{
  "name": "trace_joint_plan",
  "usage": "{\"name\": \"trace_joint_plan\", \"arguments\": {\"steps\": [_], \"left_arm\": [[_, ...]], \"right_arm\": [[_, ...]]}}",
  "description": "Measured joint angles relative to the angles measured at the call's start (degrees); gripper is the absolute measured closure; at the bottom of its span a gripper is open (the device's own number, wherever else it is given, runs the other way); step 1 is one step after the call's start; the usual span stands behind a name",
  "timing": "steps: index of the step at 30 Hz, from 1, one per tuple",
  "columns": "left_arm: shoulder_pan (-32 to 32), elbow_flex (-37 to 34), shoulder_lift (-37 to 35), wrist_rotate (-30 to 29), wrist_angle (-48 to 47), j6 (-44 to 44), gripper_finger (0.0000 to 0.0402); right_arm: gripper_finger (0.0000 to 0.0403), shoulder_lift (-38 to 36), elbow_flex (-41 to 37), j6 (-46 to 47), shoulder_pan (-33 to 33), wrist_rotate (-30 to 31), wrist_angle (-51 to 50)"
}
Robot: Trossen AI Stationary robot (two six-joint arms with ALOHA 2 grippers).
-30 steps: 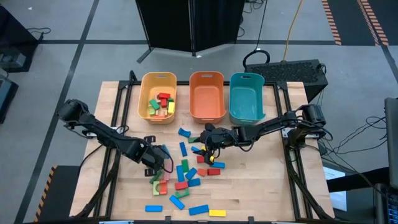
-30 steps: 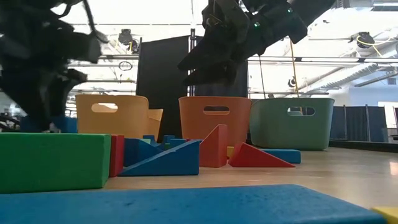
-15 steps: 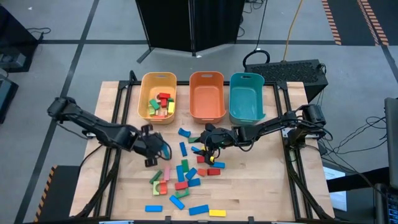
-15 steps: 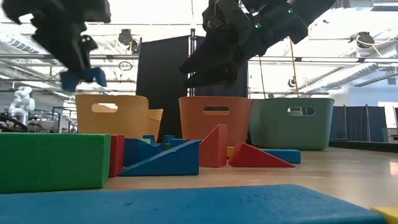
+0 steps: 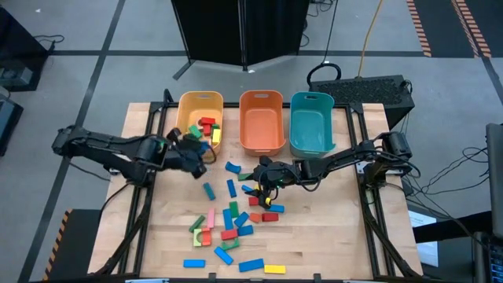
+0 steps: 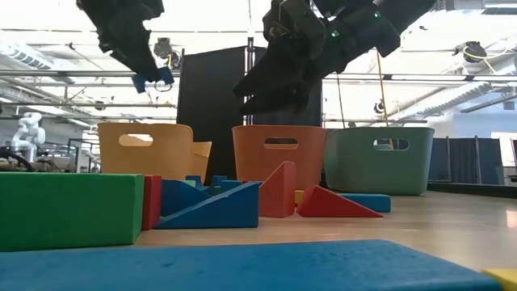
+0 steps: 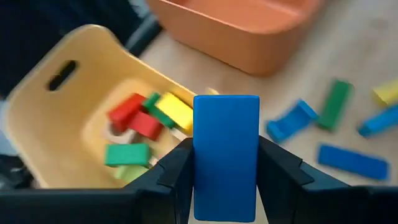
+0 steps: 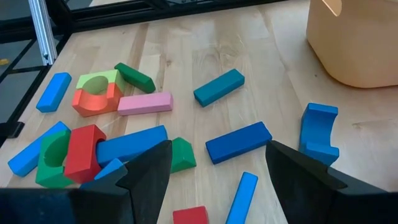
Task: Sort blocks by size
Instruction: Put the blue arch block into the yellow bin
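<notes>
Above the near rim of the yellow plastic bin (image 5: 199, 120), the left pincer (image 5: 192, 151) is clamped on a flat blue wooden rectangular block (image 7: 226, 155), its two dark fingers pressed to the block's long sides and holding it clear of the tabletop (image 5: 338, 236). The sort looks barely under way: the yellow bin holds a handful of red, green and yellow blocks, while the orange plastic bin (image 5: 262, 119) and the teal plastic bin (image 5: 311, 122) show nothing inside. Most of the small wooden blocks (image 5: 229, 224), a couple of dozen by the look of it, lie scattered across the middle and near part of the tabletop, unsorted. The right pincer (image 5: 260, 182) hangs over that scatter with its fingers spread wide and nothing between them. Judging by this, one bin has been started and nearly all the work remains.
</notes>
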Motion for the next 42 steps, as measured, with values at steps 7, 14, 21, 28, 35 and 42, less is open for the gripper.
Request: {"name": "trace_joint_plan", "arguments": {"steps": [7, 14, 21, 28, 35, 42], "left_arm": [[8.0, 0.0, 0.0, -1.9, 0.0, -2.5, 0.0263], [15.8, 0.0, 1.2, -1.9, 0.1, -2.7, 0.0263], [23.6, 0.0, 5.4, 1.9, 1.7, 0.5, 0.0263], [30.4, 0.0, 11.1, 8.1, 5.8, 6.4, 0.0263], [36.5, 0.0, 16.3, 14.1, 9.4, 12.4, 0.0263], [40.6, 0.0, 20.3, 19.1, 11.3, 14.6, 0.0261]], "right_arm": [[0.0156, 0.0, 0.0, 0.0, 0.0, 0.0, -0.6], [0.0156, 0.0, 0.0, 0.0, 0.0, 0.0, -0.3], [0.0156, 0.0, 0.0, 0.0, 0.0, 0.0, -0.3], [0.0156, 0.0, 0.0, 0.0, 0.0, 0.0, -0.3], [0.0156, 0.0, 0.0, -0.3, 0.0, 0.0, -0.3], [0.0156, 0.0, 0.0, -1.1, 0.0, 0.0, -0.3]]}}
